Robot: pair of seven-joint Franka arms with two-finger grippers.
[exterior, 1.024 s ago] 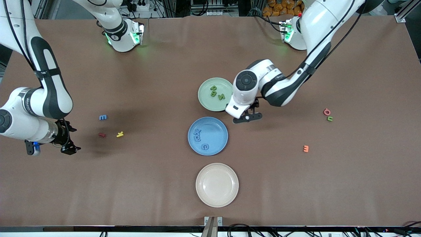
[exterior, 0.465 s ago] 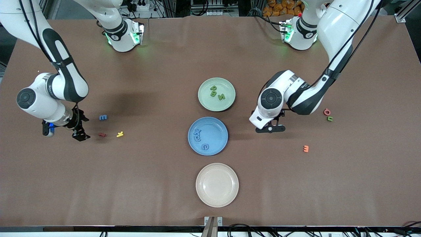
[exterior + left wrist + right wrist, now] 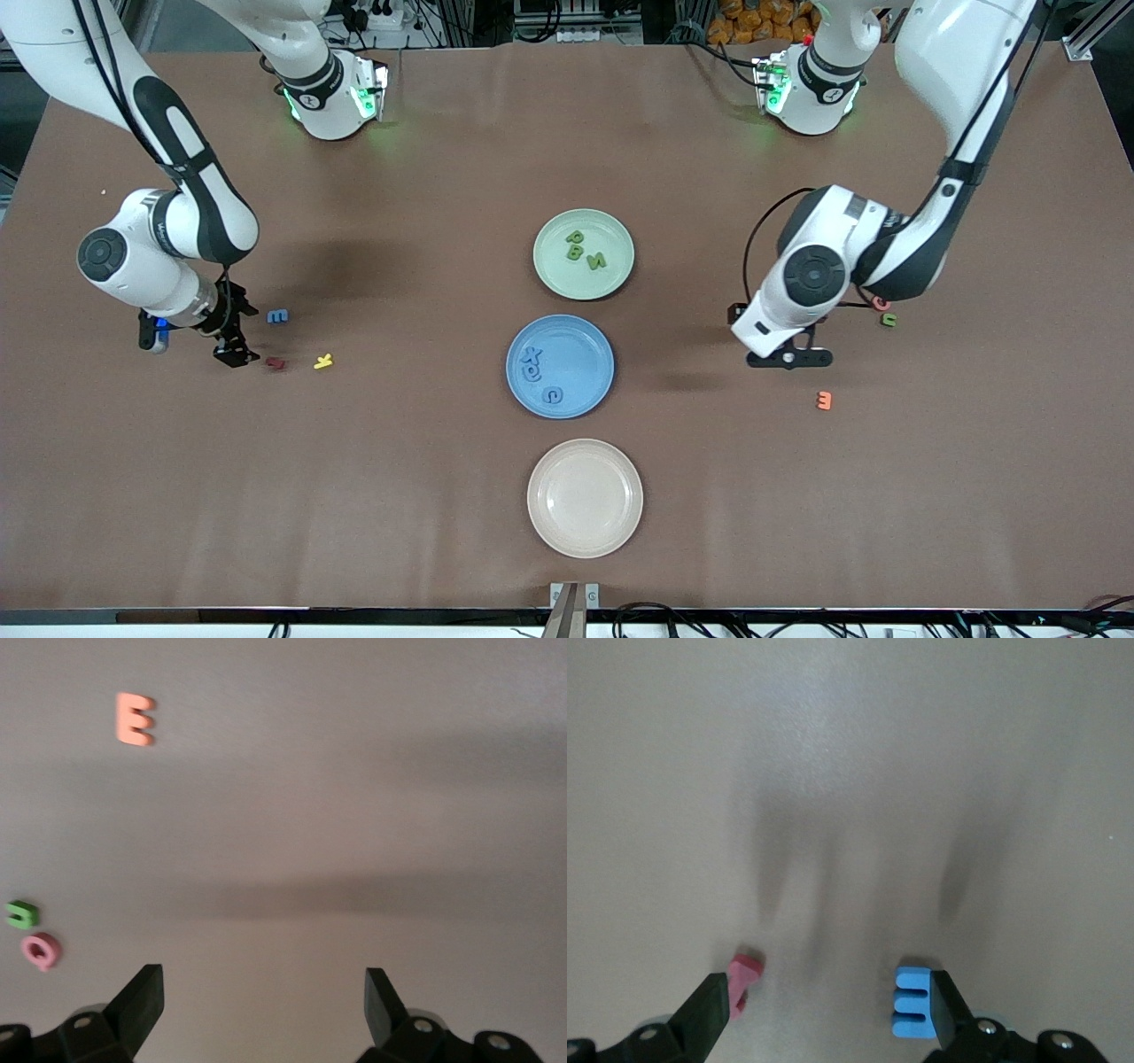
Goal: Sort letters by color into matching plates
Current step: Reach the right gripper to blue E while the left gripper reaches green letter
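Observation:
The pale green plate [image 3: 556, 270] holds green letters [image 3: 575, 244]. Just nearer the camera, the blue plate [image 3: 585, 350] holds blue letters [image 3: 532, 363]. A blue E [image 3: 278, 315] [image 3: 911, 1013] lies toward the right arm's end. My right gripper [image 3: 236, 335] [image 3: 828, 1014] stands open and low beside it, the E by one fingertip and a red letter [image 3: 276, 362] [image 3: 744, 979] by the other. A green letter [image 3: 889, 320] [image 3: 21, 914] lies toward the left arm's end. My left gripper [image 3: 790, 358] [image 3: 263, 1001] hangs open and empty over bare table between that letter and the blue plate.
A beige plate [image 3: 585, 498] sits nearest the camera. A yellow letter [image 3: 323, 361] lies beside the red one. A pink Q [image 3: 881, 301] [image 3: 41, 950] touches the green letter, and an orange E [image 3: 824, 400] [image 3: 135, 719] lies nearer the camera.
My left gripper has swung away from the green plate toward the left arm's end of the table. My right gripper has moved in toward the blue E and the red letter.

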